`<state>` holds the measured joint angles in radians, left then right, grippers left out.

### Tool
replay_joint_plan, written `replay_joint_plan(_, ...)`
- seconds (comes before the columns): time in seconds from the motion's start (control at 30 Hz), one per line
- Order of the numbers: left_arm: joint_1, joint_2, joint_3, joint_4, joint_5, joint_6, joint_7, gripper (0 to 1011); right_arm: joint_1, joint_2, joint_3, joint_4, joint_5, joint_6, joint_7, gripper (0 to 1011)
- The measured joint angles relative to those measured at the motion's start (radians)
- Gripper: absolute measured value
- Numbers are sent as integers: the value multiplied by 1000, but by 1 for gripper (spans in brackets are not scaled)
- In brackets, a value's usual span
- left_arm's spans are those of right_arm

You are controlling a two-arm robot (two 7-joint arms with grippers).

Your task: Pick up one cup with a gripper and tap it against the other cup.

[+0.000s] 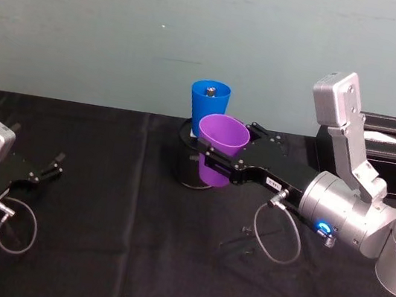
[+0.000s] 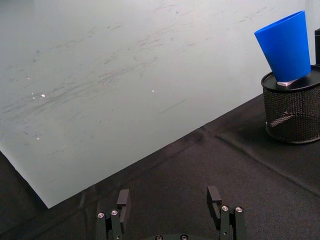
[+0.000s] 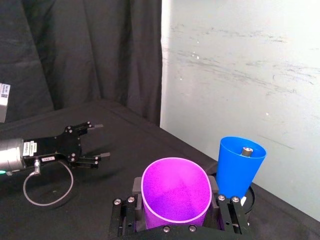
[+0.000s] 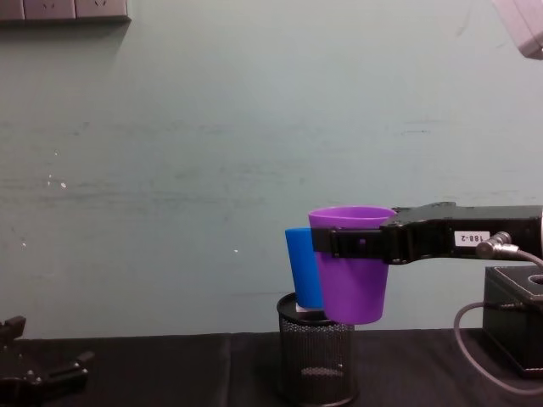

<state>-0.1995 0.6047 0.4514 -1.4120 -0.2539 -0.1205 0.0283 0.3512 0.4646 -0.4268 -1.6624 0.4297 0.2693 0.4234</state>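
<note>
even, soft light; pale wall [image 1: 89, 26] bright, black cloth [image 1: 113, 256] dark, shadows faint.

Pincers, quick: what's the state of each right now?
Left pincer: open, empty.
Right pincer: shut on the purple cup, lifted beside the blue cup.

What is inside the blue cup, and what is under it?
Inside the blue cup sits a small grey metal piece. The cup stands on top of a black mesh holder. What the holder contains cannot be told.
</note>
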Motion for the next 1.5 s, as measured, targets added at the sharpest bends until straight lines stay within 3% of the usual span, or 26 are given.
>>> replay_joint_plan(1.5,0,0,0,0,0,0,0,1000,3,2,1,-4,0,-7,-3,734)
